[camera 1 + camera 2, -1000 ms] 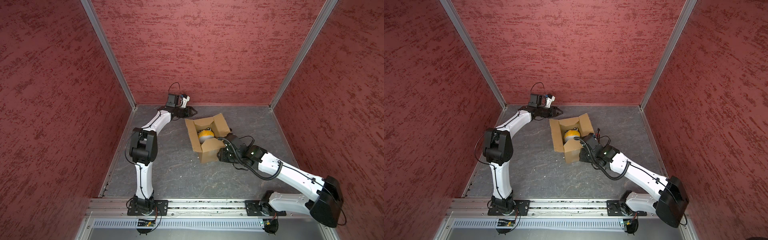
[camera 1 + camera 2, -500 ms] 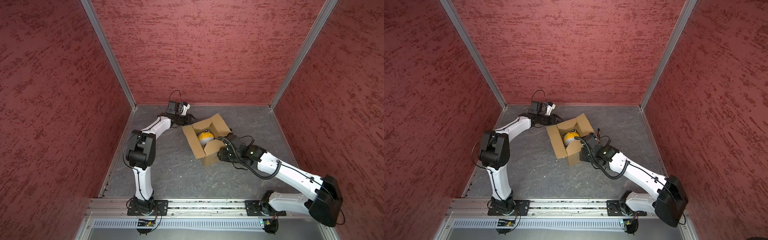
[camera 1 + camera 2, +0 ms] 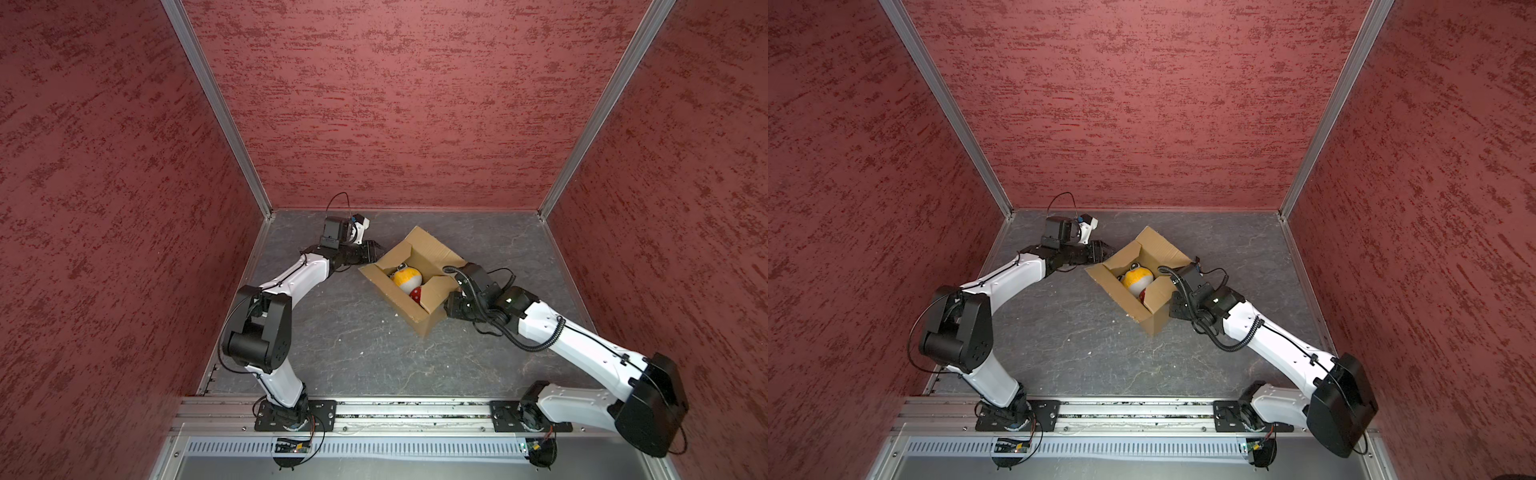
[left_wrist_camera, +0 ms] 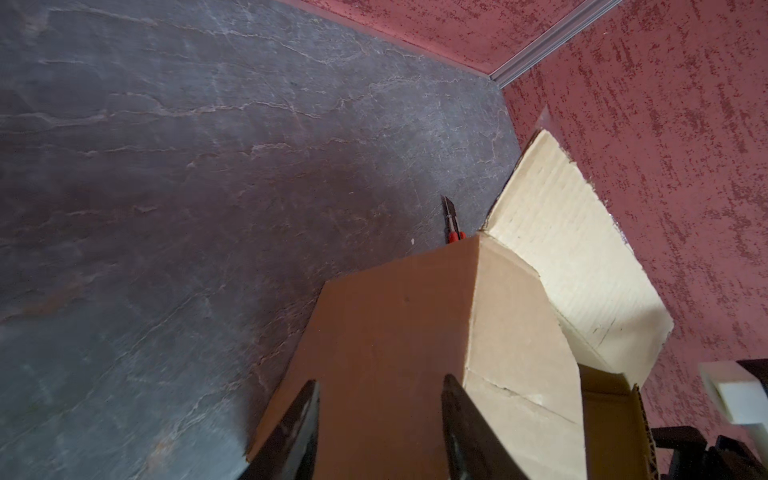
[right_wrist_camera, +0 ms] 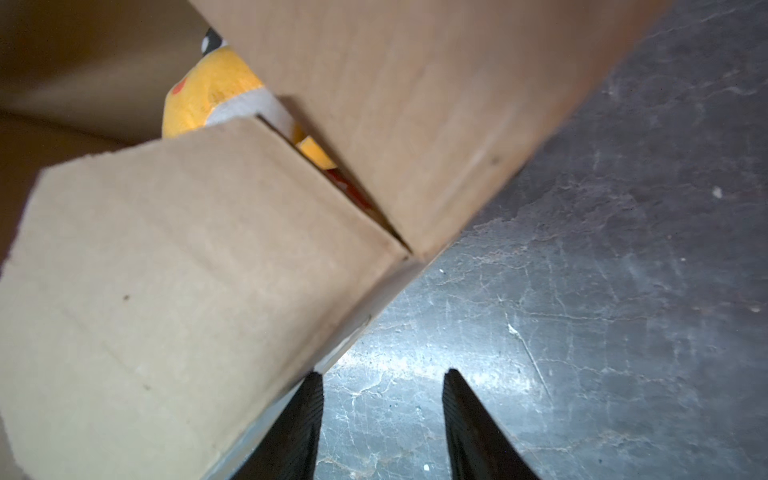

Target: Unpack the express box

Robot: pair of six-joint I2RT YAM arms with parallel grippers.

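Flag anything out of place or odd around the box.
A red-handled cutter lies loose on the table beside the box, its blade apparently out and its handle partly hidden by the box: a hazard. The box sits askew with its flaps splayed and the toy inside.

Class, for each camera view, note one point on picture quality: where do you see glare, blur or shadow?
Right wrist view: the express box close to the lens is soft, and a bright glare patch lies on the floor beside it. Left wrist view: the box is crisper, the floor nearest the lens smeared. Both top views: even light, only soft shadows, walls splaying outward.
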